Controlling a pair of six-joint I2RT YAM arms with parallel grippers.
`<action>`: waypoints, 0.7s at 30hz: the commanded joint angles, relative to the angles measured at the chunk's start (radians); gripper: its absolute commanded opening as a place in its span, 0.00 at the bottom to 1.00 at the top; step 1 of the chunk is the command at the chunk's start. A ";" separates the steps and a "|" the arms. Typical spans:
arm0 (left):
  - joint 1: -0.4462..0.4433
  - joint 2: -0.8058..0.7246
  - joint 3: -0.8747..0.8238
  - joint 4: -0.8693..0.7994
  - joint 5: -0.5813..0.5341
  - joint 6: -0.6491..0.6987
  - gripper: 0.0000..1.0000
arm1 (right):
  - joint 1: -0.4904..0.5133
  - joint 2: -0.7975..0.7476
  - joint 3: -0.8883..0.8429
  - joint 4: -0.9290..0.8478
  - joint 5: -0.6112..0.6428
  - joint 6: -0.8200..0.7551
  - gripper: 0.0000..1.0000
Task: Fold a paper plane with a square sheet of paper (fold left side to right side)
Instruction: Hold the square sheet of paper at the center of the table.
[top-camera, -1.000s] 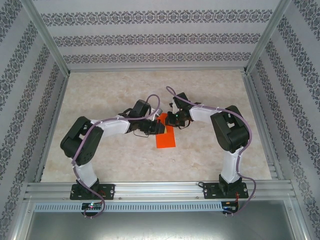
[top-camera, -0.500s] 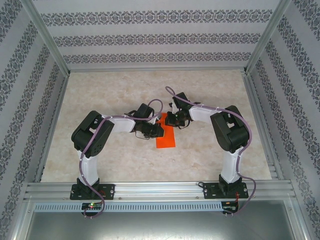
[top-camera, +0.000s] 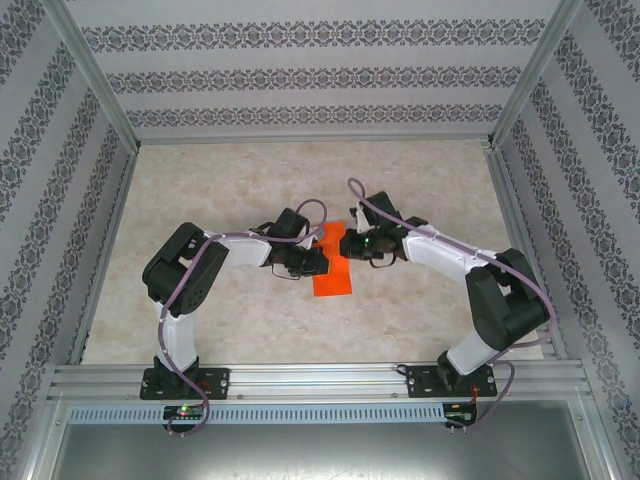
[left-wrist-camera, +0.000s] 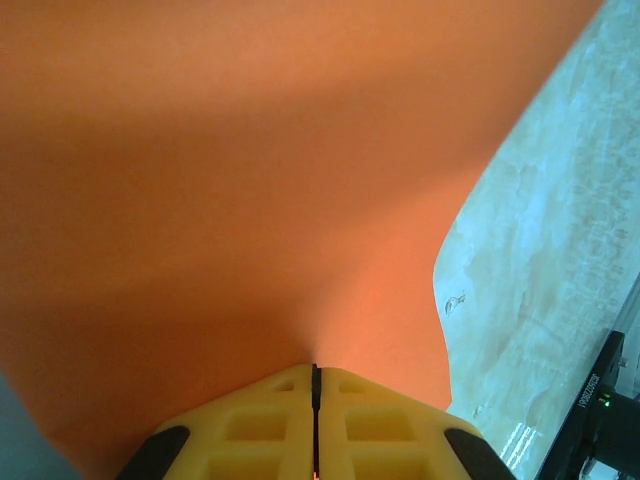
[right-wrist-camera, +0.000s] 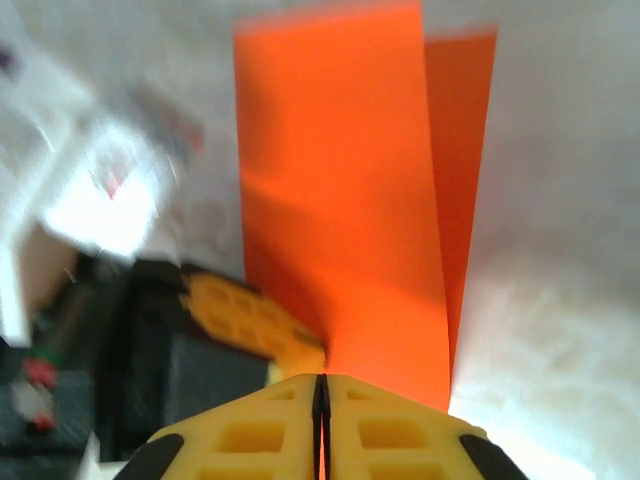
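While left fingers (left-wrist-camera: 250, 432) pinch it, orange paper (top-camera: 332, 277) sits folded

Walls (top-camera: 300, 75): papered in pale stripes with dark damask bands.
Table top (top-camera: 220, 180): finished in a beige marble pattern.
Frame (top-camera: 300, 378): built of aluminium rails and posts.
Light: spread evenly.

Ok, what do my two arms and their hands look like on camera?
The left arm and right arm have white links, bulky black joints and a lilac cable running along each. The left hand and right hand have yellow fingers with square pockets.
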 joint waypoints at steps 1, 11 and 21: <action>-0.027 0.011 -0.016 -0.069 -0.061 0.002 0.09 | 0.055 0.001 -0.069 -0.003 -0.013 0.044 0.08; -0.026 -0.012 0.010 -0.091 -0.057 0.014 0.10 | 0.100 0.124 -0.073 -0.040 0.025 0.049 0.07; 0.013 0.007 0.112 -0.149 -0.078 0.052 0.13 | 0.099 0.173 -0.046 -0.148 0.073 -0.020 0.05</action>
